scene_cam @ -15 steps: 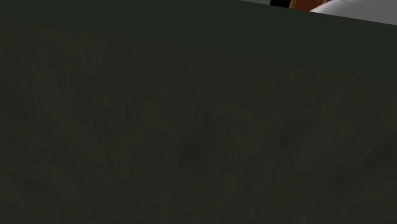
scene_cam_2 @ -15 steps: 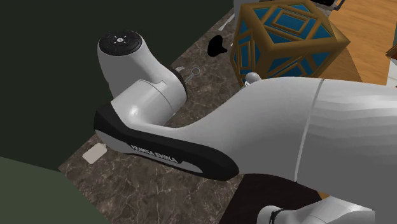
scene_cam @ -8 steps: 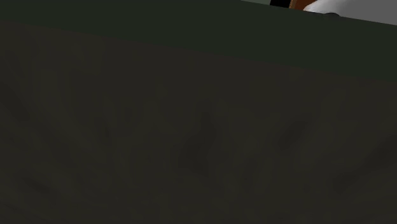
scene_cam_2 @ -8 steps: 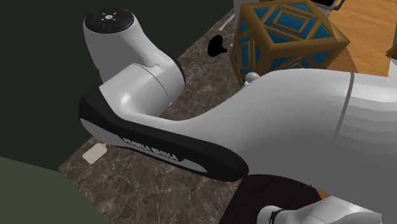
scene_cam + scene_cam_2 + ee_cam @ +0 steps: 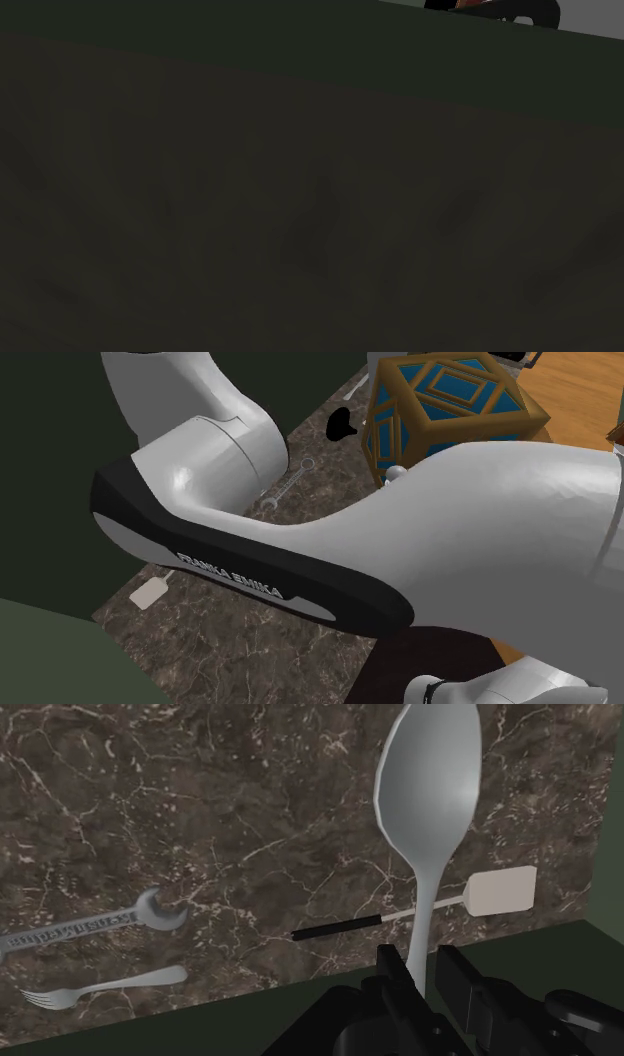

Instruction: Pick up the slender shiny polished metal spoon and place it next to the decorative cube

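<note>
The spoon (image 5: 428, 794) hangs above the counter (image 5: 250, 804), its thin handle pinched in the gripper (image 5: 425, 966). Held so near the handle's end, it could swivel or slip on the way to the cube (image 5: 450, 407).

- The arm (image 5: 480, 522) consisted of smooth, rounded white shells.
- A black band (image 5: 340, 592) ran along one link, carrying light "FRANKA EMIKA" lettering (image 5: 230, 575).
- The gripper (image 5: 425, 966) was all black, with two blocky fingers (image 5: 395, 976).

I log: grey spoon (image 5: 428, 794) in my black gripper (image 5: 425, 966); beneath it, brown white-veined marble counter (image 5: 200, 794); cube (image 5: 450, 407) blue, gold-framed.
</note>
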{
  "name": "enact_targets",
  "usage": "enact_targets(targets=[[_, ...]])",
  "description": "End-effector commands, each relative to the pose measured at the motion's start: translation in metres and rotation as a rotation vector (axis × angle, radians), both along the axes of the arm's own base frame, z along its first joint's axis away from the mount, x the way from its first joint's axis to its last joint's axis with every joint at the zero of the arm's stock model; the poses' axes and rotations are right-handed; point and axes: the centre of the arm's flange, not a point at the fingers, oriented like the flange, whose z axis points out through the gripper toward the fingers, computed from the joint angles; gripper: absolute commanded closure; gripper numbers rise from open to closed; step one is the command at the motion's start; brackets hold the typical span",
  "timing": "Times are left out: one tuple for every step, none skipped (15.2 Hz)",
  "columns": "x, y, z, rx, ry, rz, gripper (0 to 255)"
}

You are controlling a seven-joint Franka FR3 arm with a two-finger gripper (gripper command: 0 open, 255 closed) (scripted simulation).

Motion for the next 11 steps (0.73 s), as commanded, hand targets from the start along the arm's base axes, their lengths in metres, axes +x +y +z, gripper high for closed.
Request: enact_targets(targets=[[0.0,0.0,0.011,0.0,0.0,0.0,255],[0.0,0.0,0.016,0.0,0.0,0.0,255],[0.0,0.0,0.021,0.0,0.0,0.0,255],[0.0,0.0,0.027,0.0,0.0,0.0,255],[0.0,0.0,0.032,0.0,0.0,0.0,255],[0.0,0.0,0.037,0.0,0.0,0.0,255],[0.0,0.0,0.042,0.0,0.0,0.0,255],[0.0,0.0,0.048,0.0,0.0,0.0,255],[0.0,0.0,0.053,0.0,0.0,0.0,255],[0.0,0.0,0.058,0.0,0.0,0.0,255],[0.0,0.0,0.064,0.0,0.0,0.0,255]])
